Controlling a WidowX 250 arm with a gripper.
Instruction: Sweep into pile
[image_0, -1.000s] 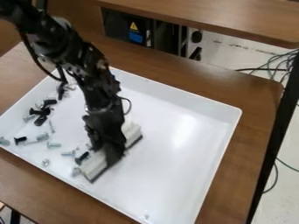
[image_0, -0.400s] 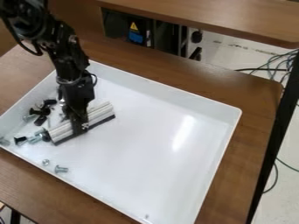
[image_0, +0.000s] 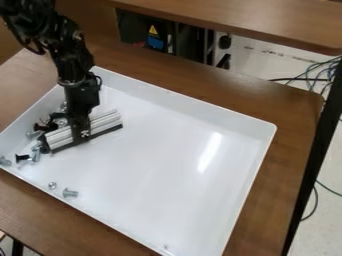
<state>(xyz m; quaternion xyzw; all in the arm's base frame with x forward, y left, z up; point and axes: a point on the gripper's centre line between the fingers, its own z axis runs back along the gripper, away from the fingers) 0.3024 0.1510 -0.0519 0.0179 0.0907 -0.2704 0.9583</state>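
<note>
My gripper (image_0: 81, 134) hangs over the left part of the white tray (image_0: 180, 170), shut on a pale ridged sweeping block (image_0: 103, 122) with a dark lower edge. The block lies at a slant low on the tray floor. Dark and silvery screws (image_0: 37, 150) crowd against its left end and along the tray's left side, some partly hidden behind the block and gripper. Another screw (image_0: 70, 193) and a small nut-like piece (image_0: 53, 185) lie apart, near the front left edge. A silvery screw (image_0: 5, 161) rests in the left corner.
Raised walls surround the tray, which stands on a brown wooden table (image_0: 294, 112). A tiny piece (image_0: 166, 246) lies near the tray's front corner. Beyond the table are another wooden surface (image_0: 267, 22) and loose cables (image_0: 320, 75) at the right.
The gripper and block have moved left and up the view from the tray's middle left, pushing screws toward the left side. One screw now lies apart near the front edge.
</note>
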